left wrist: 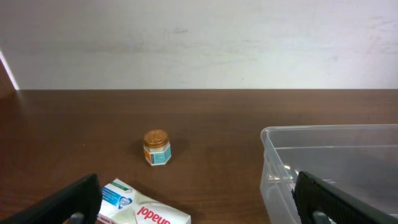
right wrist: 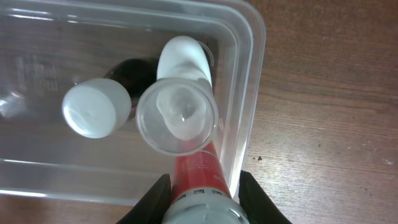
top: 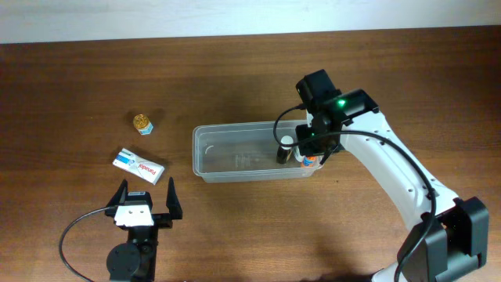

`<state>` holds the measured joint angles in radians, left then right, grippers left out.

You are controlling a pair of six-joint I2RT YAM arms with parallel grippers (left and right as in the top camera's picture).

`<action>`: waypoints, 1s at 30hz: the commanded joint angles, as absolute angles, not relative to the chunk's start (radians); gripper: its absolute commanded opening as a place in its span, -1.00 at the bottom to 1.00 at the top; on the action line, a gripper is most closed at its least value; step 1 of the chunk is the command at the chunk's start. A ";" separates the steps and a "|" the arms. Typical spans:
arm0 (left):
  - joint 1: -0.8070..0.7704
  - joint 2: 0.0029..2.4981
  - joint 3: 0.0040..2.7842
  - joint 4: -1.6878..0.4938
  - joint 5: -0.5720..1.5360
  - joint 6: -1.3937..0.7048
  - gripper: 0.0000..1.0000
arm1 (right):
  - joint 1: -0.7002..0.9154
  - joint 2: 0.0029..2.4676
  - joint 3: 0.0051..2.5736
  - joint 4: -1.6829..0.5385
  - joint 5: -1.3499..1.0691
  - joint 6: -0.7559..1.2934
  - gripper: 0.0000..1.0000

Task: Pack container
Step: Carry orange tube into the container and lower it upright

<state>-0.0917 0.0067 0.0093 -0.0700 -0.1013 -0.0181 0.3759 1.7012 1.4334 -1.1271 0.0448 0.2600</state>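
A: Right gripper [right wrist: 204,202]: jaws closed snug round red-label tube [right wrist: 194,167], poised at right end of container [top: 196,149], mid desk [top: 78,86]. How to finish well?

B: Lower slow & straight, close to right wall but clear of rim. Mind dark bottle w/ white cap [right wrist: 96,112] just left of tube, easy to knock over. Open jaws only once tube bears on container floor; can't tell from here whether down yet. Then lift out vertical, no sideways drag.

A: Left gripper [top: 145,197]?

B: Jaws spread wide, nothing held, at near side of desk, just short of white box [top: 138,164].

A: Any writing?

B: Box: "Panadol" in red, upside down in left wrist view. Tube: white print on red, too blurred to read. Small gold-lid jar [left wrist: 157,147], just beyond box: label unreadable. Faint embossing in container base, illegible
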 commanded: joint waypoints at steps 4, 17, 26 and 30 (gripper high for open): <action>-0.087 0.007 0.009 -0.076 -0.101 0.001 0.99 | 0.387 1.707 1.393 -1.100 0.045 0.275 -0.46; -0.087 0.007 0.009 -0.076 -0.101 0.001 0.99 | 0.387 1.707 1.390 -1.058 0.034 0.275 -0.46; -0.087 0.007 0.009 -0.076 -0.101 0.001 0.99 | 0.387 1.707 1.356 -1.046 0.030 0.275 -0.45; -0.087 0.007 0.009 -0.076 -0.101 0.001 0.99 | 0.387 1.707 1.331 -1.029 0.030 0.275 -0.45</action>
<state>-0.0917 0.0067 0.0093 -0.0700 -0.1013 -0.0181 0.3759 1.7031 1.3491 -1.0389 0.0360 0.2626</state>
